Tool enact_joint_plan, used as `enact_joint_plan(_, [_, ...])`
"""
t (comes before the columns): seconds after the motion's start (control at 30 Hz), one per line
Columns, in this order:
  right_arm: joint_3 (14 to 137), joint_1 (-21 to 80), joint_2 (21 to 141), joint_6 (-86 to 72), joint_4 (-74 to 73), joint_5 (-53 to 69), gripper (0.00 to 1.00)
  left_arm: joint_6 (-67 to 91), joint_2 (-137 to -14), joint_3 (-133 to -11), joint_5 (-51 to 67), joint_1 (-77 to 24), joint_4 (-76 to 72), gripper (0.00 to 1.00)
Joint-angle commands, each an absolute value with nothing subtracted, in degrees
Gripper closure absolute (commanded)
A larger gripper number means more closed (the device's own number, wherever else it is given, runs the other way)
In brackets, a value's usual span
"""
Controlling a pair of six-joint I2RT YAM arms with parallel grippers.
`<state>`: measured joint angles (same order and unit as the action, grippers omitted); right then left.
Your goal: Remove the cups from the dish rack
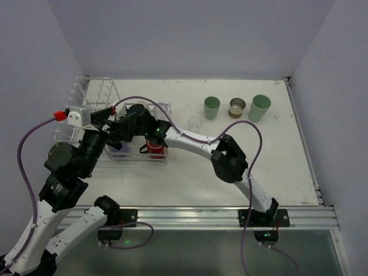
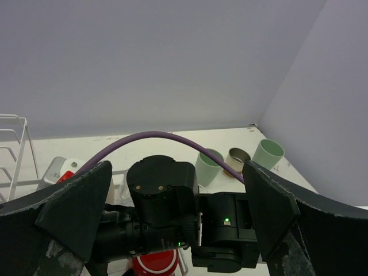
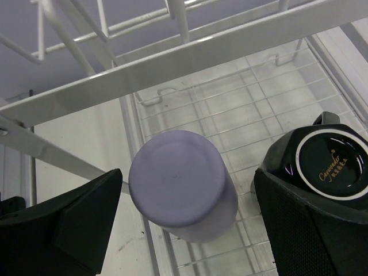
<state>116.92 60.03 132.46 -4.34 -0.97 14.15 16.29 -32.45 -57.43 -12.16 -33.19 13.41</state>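
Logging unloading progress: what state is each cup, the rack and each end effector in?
lavender cup: inverted in rack, ungripped
black cup: inverted in rack
red cup: in rack, partly hidden
left mint cup: upright on table
right mint cup: upright on table
beige cup: upright on table
clear cup: upright on table
dish rack: holds several visible cups
left end effector: open
right end effector: open, astride lavender cup

Smooth white-coated wire of the dish rack (image 3: 201,57), matt, smooth lavender cup (image 3: 178,178), glossy black cup (image 3: 333,158) with shiny gold print.

lavender cup (image 3: 181,181) inverted in rack (image 3: 190,56), btwn spread jaws | blk cup (image 3: 333,158) beside it
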Motion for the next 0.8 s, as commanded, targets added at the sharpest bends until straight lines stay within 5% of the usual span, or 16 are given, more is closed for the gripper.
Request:
enact_joint_plan(0.0, [121.72,60.73,134.12,-2.64,-3.16,10.99,0.01,14.33,-31.29,-55.9,-11.95,-33.49,9.41,0.0])
enact_joint_plan(0.23, [121.12,60.82,135.35,-2.37,-0.44,9.05,0.04,14.33,-31.81,-54.93,-11.95,-33.49,8.61,0.0])
enact_joint_plan(0.37, [117.17,60.82,134.13,-4.21,4.82,9.14,0.17,14.24,-32.17,-54.84,-12.22,-33.49,8.44,0.0])
enact_joint_plan(0.5, [111.72,60.82,130.53,-7.11,13.06,10.01,0.46,14.24,-32.43,-55.19,-12.74,-33.49,8.61,0.0])
enact_joint_plan(0.77, [97.84,60.82,120.08,-12.74,27.58,9.06,0.57,15.38,-34.45,-56.16,-11.08,-33.49,8.7,0.0])
